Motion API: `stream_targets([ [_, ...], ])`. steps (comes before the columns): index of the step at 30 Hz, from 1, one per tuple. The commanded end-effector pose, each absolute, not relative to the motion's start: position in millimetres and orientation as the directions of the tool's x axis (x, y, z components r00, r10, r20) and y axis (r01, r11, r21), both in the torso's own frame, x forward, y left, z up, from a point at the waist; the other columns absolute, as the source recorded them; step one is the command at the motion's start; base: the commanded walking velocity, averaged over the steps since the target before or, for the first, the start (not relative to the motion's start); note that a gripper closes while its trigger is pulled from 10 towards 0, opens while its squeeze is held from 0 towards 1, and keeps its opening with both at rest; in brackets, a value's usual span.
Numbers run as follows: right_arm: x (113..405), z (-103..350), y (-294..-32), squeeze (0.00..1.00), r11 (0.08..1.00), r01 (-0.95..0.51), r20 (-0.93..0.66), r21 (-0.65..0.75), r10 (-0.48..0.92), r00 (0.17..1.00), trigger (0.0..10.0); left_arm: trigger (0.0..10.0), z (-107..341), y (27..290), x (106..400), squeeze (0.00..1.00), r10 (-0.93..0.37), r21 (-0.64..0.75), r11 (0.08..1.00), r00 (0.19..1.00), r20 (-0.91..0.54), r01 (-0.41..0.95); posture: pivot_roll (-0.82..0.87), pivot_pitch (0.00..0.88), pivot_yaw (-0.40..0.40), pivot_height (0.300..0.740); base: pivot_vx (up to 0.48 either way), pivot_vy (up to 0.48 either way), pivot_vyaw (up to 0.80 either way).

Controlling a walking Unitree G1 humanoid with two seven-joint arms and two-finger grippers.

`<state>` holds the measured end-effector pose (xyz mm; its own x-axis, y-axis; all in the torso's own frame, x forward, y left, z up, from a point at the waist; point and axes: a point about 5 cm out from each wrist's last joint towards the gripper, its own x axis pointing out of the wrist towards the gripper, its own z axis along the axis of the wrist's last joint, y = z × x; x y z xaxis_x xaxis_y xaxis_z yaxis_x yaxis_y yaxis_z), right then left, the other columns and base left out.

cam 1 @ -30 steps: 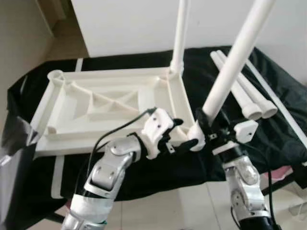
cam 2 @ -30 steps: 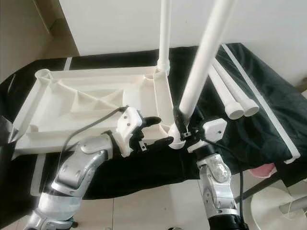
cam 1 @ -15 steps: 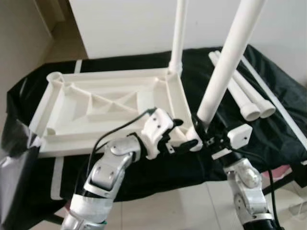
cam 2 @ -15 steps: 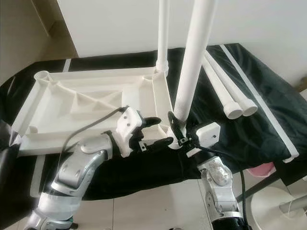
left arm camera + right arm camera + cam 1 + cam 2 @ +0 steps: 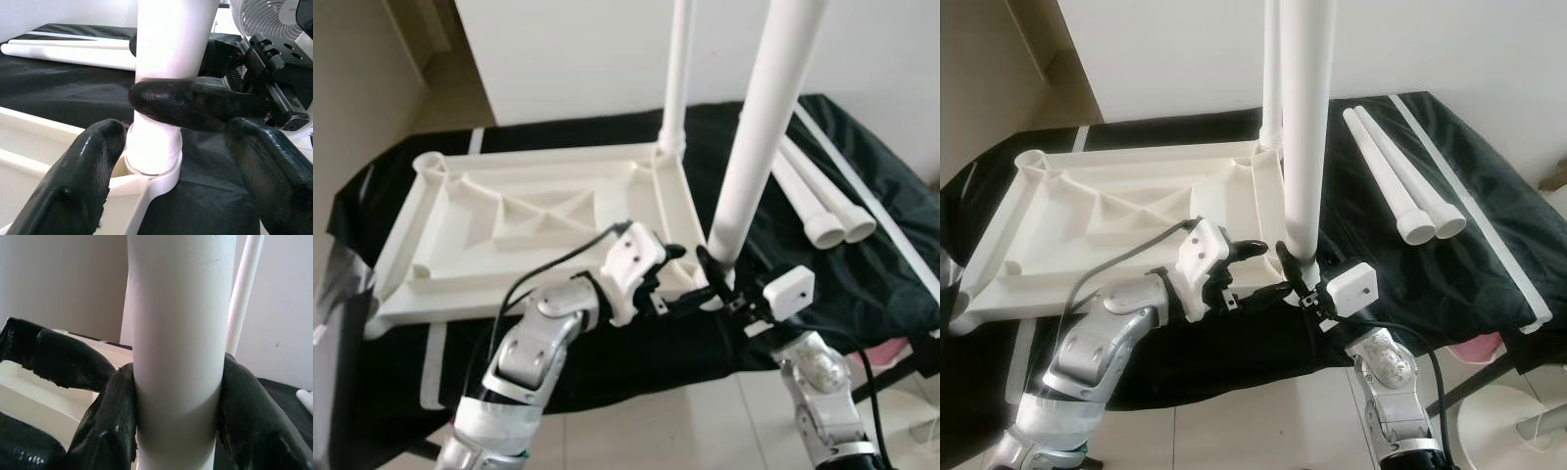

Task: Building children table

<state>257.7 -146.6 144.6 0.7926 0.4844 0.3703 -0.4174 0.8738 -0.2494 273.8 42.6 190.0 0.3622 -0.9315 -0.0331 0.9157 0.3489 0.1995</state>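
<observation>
The white table top (image 5: 411, 225) lies upside down on a black cloth. One white leg (image 5: 677, 69) stands in its far right corner. A second leg (image 5: 759, 127) stands nearly upright, its foot at the near right corner socket (image 5: 154, 169). My right gripper (image 5: 1295, 274) is shut on this leg just above the socket; its fingers (image 5: 107, 421) press both sides of the leg (image 5: 181, 347). My left gripper (image 5: 680, 274) is open, with its fingers (image 5: 93, 176) straddling the same corner.
Two spare white legs (image 5: 1396, 186) lie side by side on the cloth at the right. A white strip (image 5: 1469, 196) runs along the cloth's right side. A pink object (image 5: 1479, 348) and a fan base (image 5: 1503, 421) sit on the floor at the right.
The held leg has swung from a rightward lean to nearly upright. My right gripper has moved left with it, the leg's foot staying at the corner socket. The left gripper has stayed put.
</observation>
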Motion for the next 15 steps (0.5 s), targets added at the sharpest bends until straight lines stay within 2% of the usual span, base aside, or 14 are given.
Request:
stream_targets([
  [1, 254, 99, -148, 0.0, 0.871, -0.475, 0.146, -0.123, 0.49, 0.86, 10.0, 10.0, 193, 42, 275, 0.0, -0.919, 0.209, 0.382, 0.394, -0.022, 0.9, -0.07, 0.079, 0.064, 0.74, 0.0, 0.0, 0.0],
  [4, 257, 101, -153, 0.0, 0.857, -0.509, 0.136, -0.083, 0.515, 0.846, 10.0, 10.0, 193, 42, 274, 0.0, -0.921, 0.21, 0.376, 0.39, -0.024, 0.902, -0.07, 0.075, 0.066, 0.74, 0.0, 0.0, 0.0],
  [15, 253, 100, -163, 0.0, 0.759, -0.638, 0.071, -0.13, 0.649, 0.757, 10.0, 10.0, 194, 43, 274, 0.0, -0.921, 0.213, 0.375, 0.389, -0.024, 0.902, -0.06, 0.076, 0.071, 0.74, 0.0, 0.0, 0.0],
])
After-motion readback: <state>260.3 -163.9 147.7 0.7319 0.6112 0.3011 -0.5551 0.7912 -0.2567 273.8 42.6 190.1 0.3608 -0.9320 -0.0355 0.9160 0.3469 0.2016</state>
